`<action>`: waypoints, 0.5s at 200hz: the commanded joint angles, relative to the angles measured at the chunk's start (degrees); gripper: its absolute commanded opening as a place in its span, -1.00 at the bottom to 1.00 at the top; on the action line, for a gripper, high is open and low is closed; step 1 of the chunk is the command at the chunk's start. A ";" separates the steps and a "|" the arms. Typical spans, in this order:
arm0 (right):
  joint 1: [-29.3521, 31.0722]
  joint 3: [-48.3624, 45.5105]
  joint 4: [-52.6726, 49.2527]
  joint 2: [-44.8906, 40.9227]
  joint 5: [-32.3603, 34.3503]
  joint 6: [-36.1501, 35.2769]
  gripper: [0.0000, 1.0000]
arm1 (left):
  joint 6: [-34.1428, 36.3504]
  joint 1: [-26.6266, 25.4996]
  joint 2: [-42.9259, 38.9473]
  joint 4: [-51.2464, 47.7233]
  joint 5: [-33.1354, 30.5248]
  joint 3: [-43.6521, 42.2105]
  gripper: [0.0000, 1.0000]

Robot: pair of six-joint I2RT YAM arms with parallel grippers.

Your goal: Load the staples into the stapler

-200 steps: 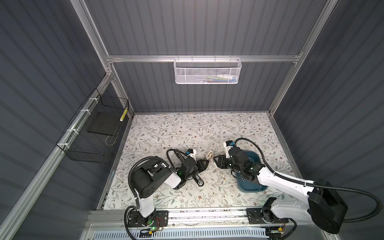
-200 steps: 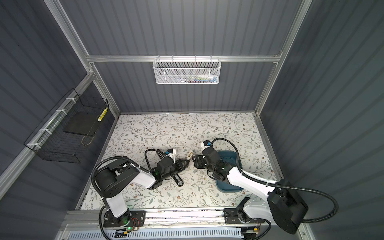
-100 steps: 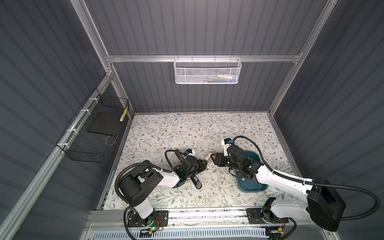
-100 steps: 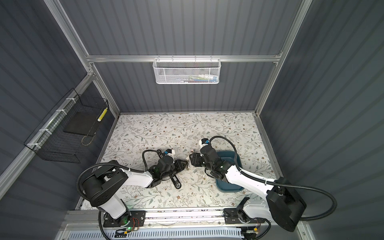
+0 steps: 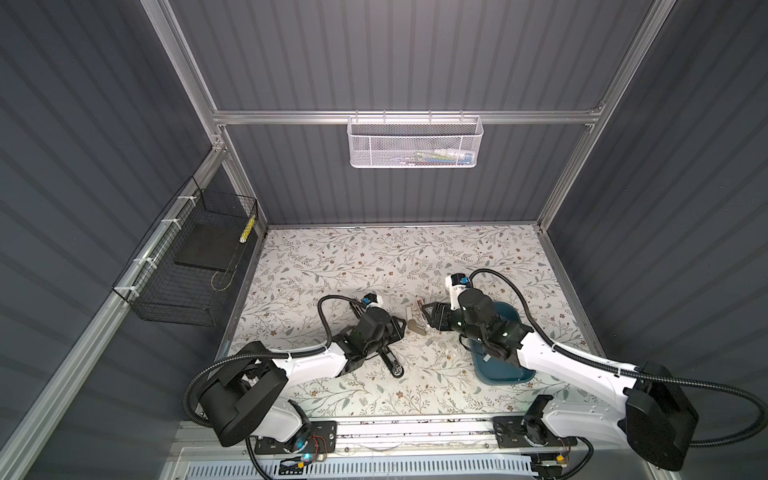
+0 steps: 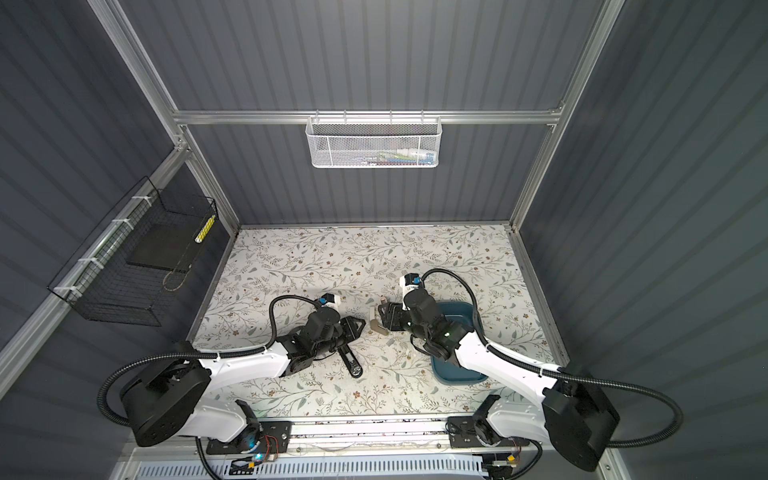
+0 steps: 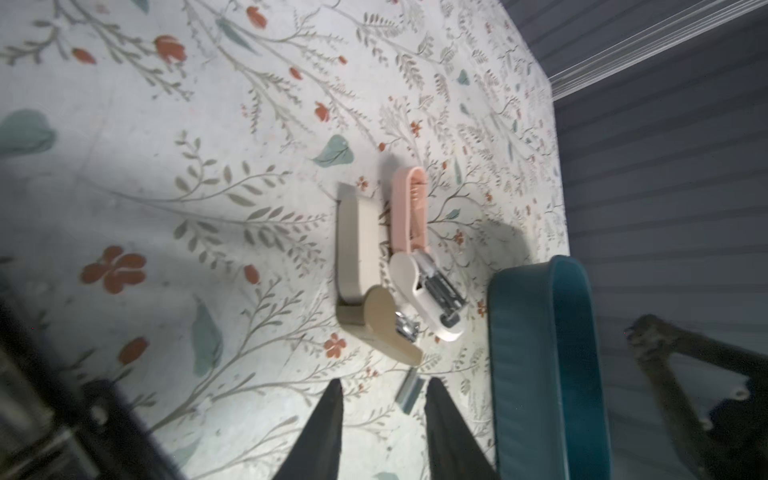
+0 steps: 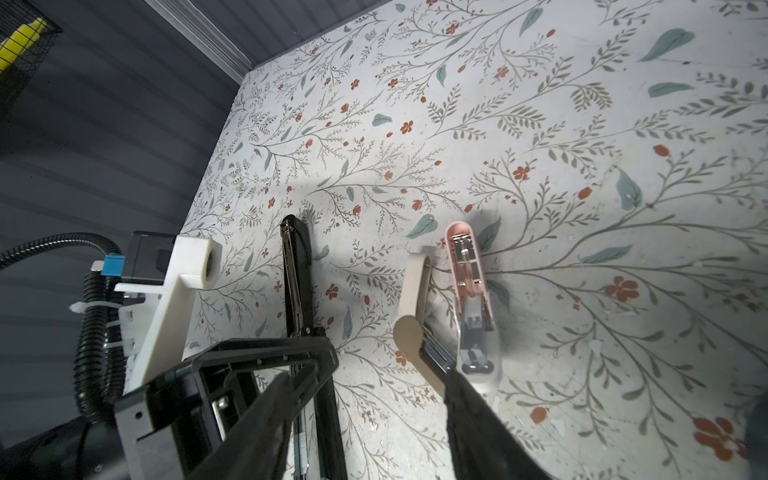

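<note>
A short grey strip of staples (image 7: 409,390) lies on the floral table in front of the fingertips of my left gripper (image 7: 384,399); the jaws stand part open above the table, short of it. Just beyond lie two small staplers, both hinged open: a tan one (image 7: 374,320) and a pink-and-white one (image 7: 419,286). In both top views the staples (image 5: 428,343) (image 6: 390,341) lie between the two arms. My right gripper (image 8: 365,386) is open, its fingertips well above the tan stapler (image 8: 409,336) beside the pink stapler (image 8: 467,270). Under the left gripper (image 5: 398,328) lies a long black stapler (image 5: 390,361), also open.
A teal tray (image 5: 503,372) sits on the table under the right arm, close beside the staples in the left wrist view (image 7: 540,353). A white mesh basket (image 5: 415,143) hangs on the back wall and a black wire basket (image 5: 187,266) on the left wall.
My left gripper's jaws have parted and it has risen a little. The right gripper has risen a little too.
</note>
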 commanded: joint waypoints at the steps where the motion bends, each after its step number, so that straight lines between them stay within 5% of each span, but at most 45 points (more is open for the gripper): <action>1: 0.37 0.84 -2.89 1.05 2.27 -0.77 0.19 | 5.84 -0.31 0.37 -9.13 -0.92 5.46 -0.16; 16: 0.37 0.73 -3.95 2.07 4.19 -1.16 0.20 | 8.45 -0.39 1.36 -11.54 -0.09 7.98 -0.01; 100: -1.36 0.93 -3.63 7.68 6.60 -4.35 0.08 | 19.05 0.77 13.82 -27.23 -3.52 27.86 0.13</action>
